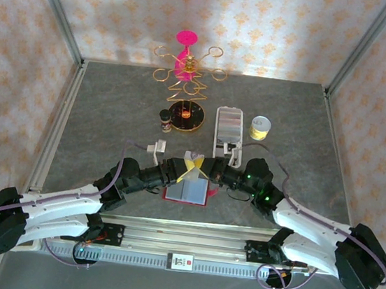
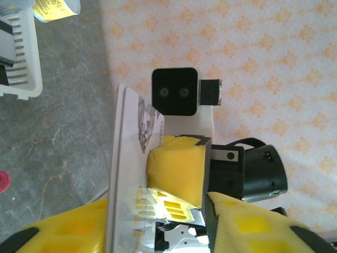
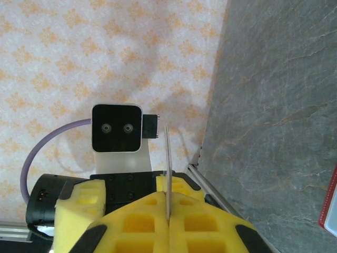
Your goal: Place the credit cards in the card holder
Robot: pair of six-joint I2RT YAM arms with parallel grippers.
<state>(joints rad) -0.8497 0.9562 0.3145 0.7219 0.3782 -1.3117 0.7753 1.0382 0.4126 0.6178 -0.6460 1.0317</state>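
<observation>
Looking down from above, found the left tool (image 1: 184,168) and the right tool (image 1: 207,176) tip to tip over the near middle of the table (image 1: 113,106), just above the card holder (image 1: 187,190). Found that holder lying open and flat on the table, red at the rim and grey-blue inside, close to the table's near edge. Could not make out its pockets' contents from there.

Saw the right tool pressed together on a credit card (image 3: 167,158), gripping its lower part between yellow pads (image 3: 137,224) and holding it upright, edge-on as a thin line in the right wrist view, clear of the table. Caught a strip of the holder's red edge at the far right of that view.

Found the left tool partly open, with the card and one of the right tool's pads standing in the gap. Saw the card's pale face with dark print in the left wrist view, close against the left-hand pad; could not tell whether touching. Saw the right tool's yellow pad pressed flat on that face.

Noted, farther back on the table, a long white perforated tray (image 1: 227,126), a yellow-labelled can (image 1: 260,127) just right of it, a small dark bottle (image 1: 165,121) and a gold wire stand (image 1: 188,65) with a pink top, all well apart from the tools.
</observation>
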